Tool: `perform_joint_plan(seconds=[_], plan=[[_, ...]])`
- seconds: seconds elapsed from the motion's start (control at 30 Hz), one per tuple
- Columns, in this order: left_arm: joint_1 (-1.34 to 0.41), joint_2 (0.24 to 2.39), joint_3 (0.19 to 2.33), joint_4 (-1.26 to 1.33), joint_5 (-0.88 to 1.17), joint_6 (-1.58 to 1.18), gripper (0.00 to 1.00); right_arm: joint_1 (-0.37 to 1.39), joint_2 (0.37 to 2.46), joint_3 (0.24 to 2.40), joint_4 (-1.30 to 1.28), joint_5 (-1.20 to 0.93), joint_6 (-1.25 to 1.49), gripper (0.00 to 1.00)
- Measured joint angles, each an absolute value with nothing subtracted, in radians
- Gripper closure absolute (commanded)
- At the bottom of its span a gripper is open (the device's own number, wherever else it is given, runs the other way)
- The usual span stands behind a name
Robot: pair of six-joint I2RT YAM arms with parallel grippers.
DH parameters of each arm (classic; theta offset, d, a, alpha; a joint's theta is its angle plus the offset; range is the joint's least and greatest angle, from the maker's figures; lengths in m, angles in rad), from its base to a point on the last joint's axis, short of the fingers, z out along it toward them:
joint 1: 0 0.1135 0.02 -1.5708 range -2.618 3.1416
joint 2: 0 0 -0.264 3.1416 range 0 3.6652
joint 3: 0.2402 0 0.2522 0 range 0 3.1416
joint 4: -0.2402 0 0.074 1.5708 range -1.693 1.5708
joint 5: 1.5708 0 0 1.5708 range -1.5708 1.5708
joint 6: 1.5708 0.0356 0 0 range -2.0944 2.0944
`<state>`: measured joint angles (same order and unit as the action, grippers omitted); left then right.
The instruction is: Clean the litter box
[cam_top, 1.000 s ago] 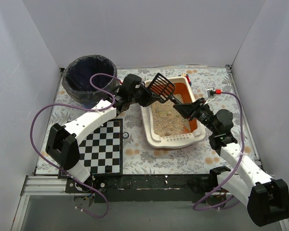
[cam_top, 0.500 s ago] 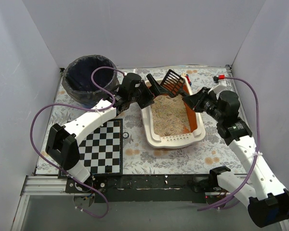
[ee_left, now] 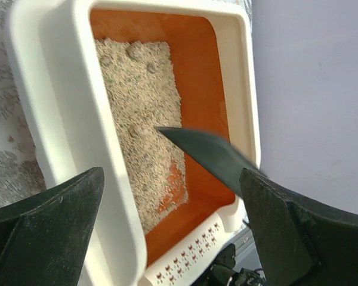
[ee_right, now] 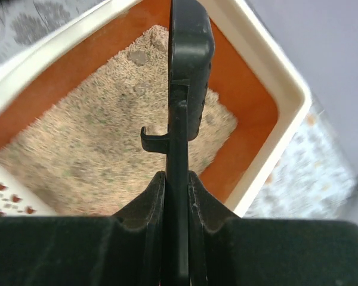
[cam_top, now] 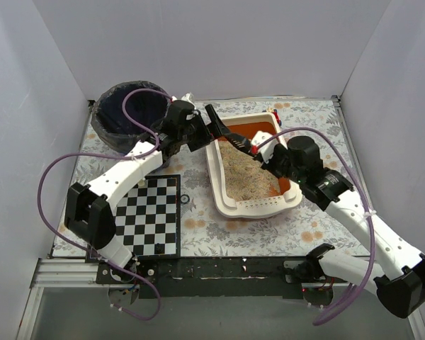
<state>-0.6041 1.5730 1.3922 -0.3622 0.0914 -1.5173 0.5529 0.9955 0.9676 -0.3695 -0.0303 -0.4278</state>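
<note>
The shallow rectangular cream-white plastic litter box (cam_top: 220, 190) is seen on the floral-patterned bench (cam_top: 326, 228), a little right of centre, with its long axis running away from the arm bases. Its orange inner floor is partly covered by beige granular litter (cam_top: 246, 177), and a slotted ledge (cam_top: 261, 205) is found at the near end. In the left wrist view the litter is seen heaped toward the left wall (ee_left: 65, 101), while bare orange is exposed along the right wall.

The right hand (cam_top: 265, 154) is positioned over the far right part of the box. Its fingers are closed tight on the handle of a black plastic litter scoop (ee_right: 188, 53), which is held edge-on above the litter and pointed toward the far corner of the rim (ee_right: 274, 77).

The left hand (cam_top: 219, 131) is held at the far left corner of the box with its fingers (ee_left: 53, 238) spread fully apart, and nothing is gripped by it. In its wrist view the scoop (ee_left: 209, 152) is seen as a dark blade lying between the two fingers; whether it touches the right finger cannot be told.

A round blue bin lined with a dark bag (cam_top: 131, 113) is placed at the far left of the bench, apart from the box. A black-and-white checkerboard (cam_top: 152, 216) is laid near the left arm's base.
</note>
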Motion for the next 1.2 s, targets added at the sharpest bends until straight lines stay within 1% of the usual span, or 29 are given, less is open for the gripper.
perform_joint_plan(seconds=[0.1,0.2,0.23,0.37,0.6,0.63,0.67,0.7,0.73,1.0,1.2], plan=[[-0.557,1.633,1.425,-0.361,0.153,-1.492,0.02,0.626,1.029,0.966,-0.347,0.043,-0.64,0.99],[-0.545,1.703,1.464,-0.37,0.163,-1.474,0.02,0.651,1.097,0.966,-0.335,0.178,-0.807,0.99],[-0.546,1.721,1.473,-0.376,0.165,-1.468,0.04,0.654,1.122,0.965,-0.332,0.224,-0.849,0.99],[-0.55,1.773,1.509,-0.408,0.162,-1.446,0.17,0.655,1.152,0.9,-0.255,0.337,-0.986,0.99],[-0.551,1.862,1.617,-0.474,0.113,-1.411,0.38,0.656,1.203,0.867,-0.092,0.368,-1.115,0.99],[-0.55,1.88,1.637,-0.49,0.099,-1.406,0.42,0.656,1.221,0.868,-0.067,0.375,-1.131,0.99],[-0.55,1.897,1.654,-0.505,0.084,-1.399,0.49,0.656,1.24,0.868,-0.045,0.382,-1.142,0.99],[-0.55,1.912,1.669,-0.52,0.07,-1.393,0.5,0.656,1.263,0.868,-0.027,0.39,-1.153,0.99],[-0.55,1.923,1.678,-0.529,0.059,-1.389,0.56,0.656,1.282,0.868,-0.017,0.395,-1.16,0.99],[-0.545,1.973,1.723,-0.583,0.025,-1.345,0.65,0.656,1.399,0.869,0.033,0.413,-1.187,0.99],[-0.546,1.974,1.727,-0.584,0.023,-1.325,0.67,0.656,1.498,0.876,0.06,0.415,-1.186,0.99]])
